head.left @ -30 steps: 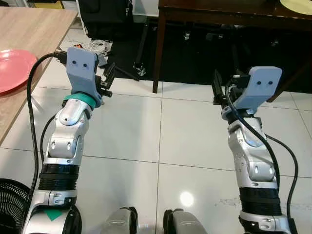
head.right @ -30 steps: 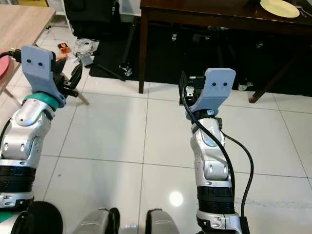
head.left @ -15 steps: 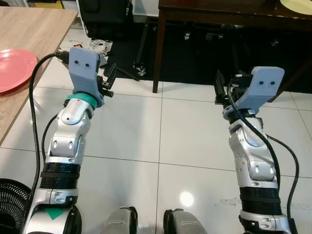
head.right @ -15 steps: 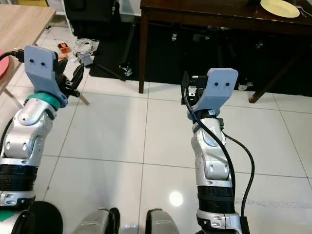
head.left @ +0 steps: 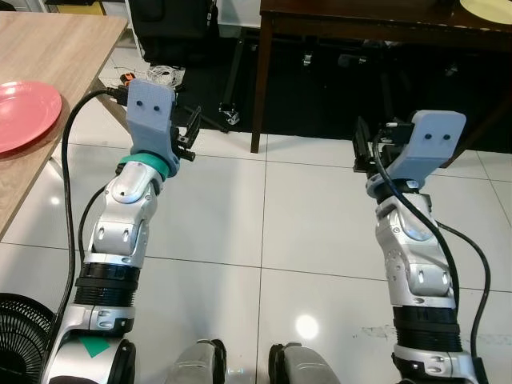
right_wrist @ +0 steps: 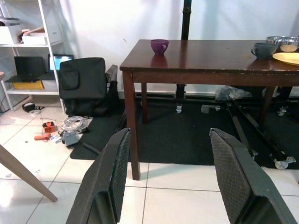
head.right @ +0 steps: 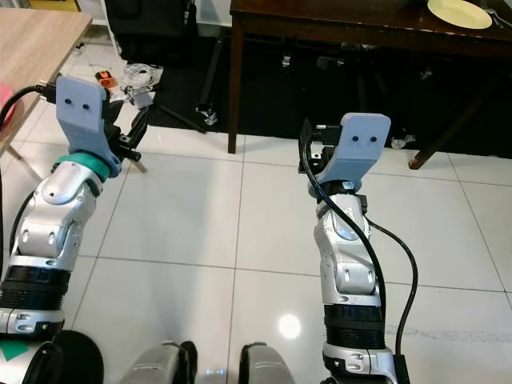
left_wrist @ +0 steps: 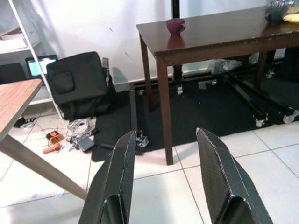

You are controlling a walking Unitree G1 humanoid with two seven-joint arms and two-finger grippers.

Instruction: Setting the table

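A pink plate (head.left: 24, 112) lies on the light wooden table (head.left: 56, 48) at my left. Ahead stands a dark wooden table (right_wrist: 205, 56) bearing a purple cup (right_wrist: 159, 45), a grey mug (right_wrist: 264, 49), a metal bowl (right_wrist: 280, 42) and a yellow plate (head.right: 458, 12). My left gripper (left_wrist: 166, 135) is raised over the tiled floor, open and holding nothing, and points toward the dark table's near leg. My right gripper (right_wrist: 169, 133) is held up the same way, open and holding nothing, facing that table from a short distance.
A black bag (left_wrist: 77, 91) and loose cables (left_wrist: 77, 128) lie on the floor between the two tables. A dark mat (right_wrist: 196, 140) spreads under the dark table. A black fan (head.left: 16, 336) stands by my left foot. White shelves (right_wrist: 28, 46) line the wall.
My left arm has swung rightward, away from the light table's edge. The right arm has barely moved. Both grippers stay open.
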